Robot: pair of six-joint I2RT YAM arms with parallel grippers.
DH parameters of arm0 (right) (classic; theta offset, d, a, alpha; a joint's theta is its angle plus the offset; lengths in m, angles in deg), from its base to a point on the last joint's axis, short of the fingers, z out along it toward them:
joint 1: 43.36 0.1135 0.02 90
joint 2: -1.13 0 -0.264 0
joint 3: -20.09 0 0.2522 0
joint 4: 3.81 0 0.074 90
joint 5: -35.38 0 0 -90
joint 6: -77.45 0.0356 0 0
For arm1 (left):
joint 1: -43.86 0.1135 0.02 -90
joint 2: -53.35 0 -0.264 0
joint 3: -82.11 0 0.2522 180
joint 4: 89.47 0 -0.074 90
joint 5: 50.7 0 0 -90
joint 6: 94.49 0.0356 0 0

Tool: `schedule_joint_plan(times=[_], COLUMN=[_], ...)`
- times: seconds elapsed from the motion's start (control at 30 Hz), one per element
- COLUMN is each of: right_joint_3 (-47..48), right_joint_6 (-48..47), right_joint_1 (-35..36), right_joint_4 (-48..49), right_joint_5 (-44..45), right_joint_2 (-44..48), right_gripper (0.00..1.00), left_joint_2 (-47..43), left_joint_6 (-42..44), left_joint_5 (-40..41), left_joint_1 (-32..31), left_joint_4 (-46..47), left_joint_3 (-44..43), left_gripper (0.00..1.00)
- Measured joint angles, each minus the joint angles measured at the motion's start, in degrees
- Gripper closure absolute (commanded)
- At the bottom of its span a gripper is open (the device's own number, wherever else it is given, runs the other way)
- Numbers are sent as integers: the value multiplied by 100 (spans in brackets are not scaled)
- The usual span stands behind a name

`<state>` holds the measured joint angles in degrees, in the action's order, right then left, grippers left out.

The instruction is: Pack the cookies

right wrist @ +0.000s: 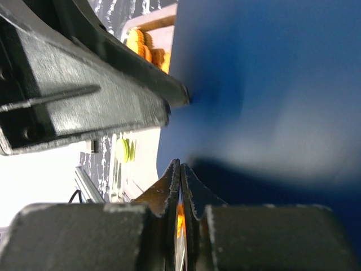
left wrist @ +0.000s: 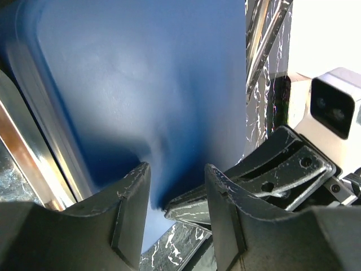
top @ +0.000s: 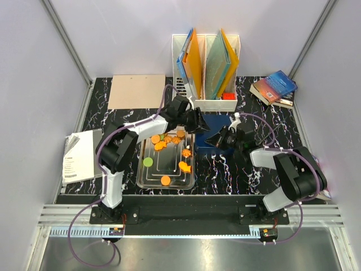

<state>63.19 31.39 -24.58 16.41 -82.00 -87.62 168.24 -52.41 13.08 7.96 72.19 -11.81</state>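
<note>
Orange cookies point(top: 161, 145) look thin, light, brittle, so you pinch rims gently w/ left gripper point(left wrist: 177, 172) (jaws apart; right gripper point(right wrist: 179, 166) pressed together).

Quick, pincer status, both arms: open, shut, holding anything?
Left pincer: open, nothing held, by the blue container.
Right pincer: shut; an orange sliver shows in the slit, grip cannot be told.
</note>
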Motion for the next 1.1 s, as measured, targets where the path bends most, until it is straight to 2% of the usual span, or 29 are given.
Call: schedule_joint_plan(times=[0.17,0.3,0.4,0.5,0.63,0.73,0.87,1.0,1.1], right_joint_3=[7,238,640,892,863,629,612,435,376], right_joint_6=[-136,-345,-542,-667,-643,-354,-50,-15,-195], right_joint_1=[22,26,31,15,-92,-286,-442,-448,-413], right_joint_4=[-1187,-2251,-2621,-2677,-2605,-2124,-1252,-1104,-1738], right_joint_5=[337,750,1064,1255,1270,999,612,579,737], right_joint_2=[826,1709,2105,2050,1344,586,125,280,992], right_gripper=[80,79,78,80,82,84,83,78,70], left_joint_2=[-68,-367,-859,-1480,-2302,-2723,-3248,-3724,-4124], left_joint_6=[2,0,7,31,72,103,229,468,660], left_joint_5=[9,35,107,212,304,352,474,726,942], left_joint_1=[42,153,238,286,284,282,278,278,278], left_joint_4=[0,11,50,122,177,149,-81,-387,-544], left_joint_3=[-7,13,197,603,1386,1932,2505,2590,2590], left_gripper=[53,52,52,52,51,51,51,50,46])
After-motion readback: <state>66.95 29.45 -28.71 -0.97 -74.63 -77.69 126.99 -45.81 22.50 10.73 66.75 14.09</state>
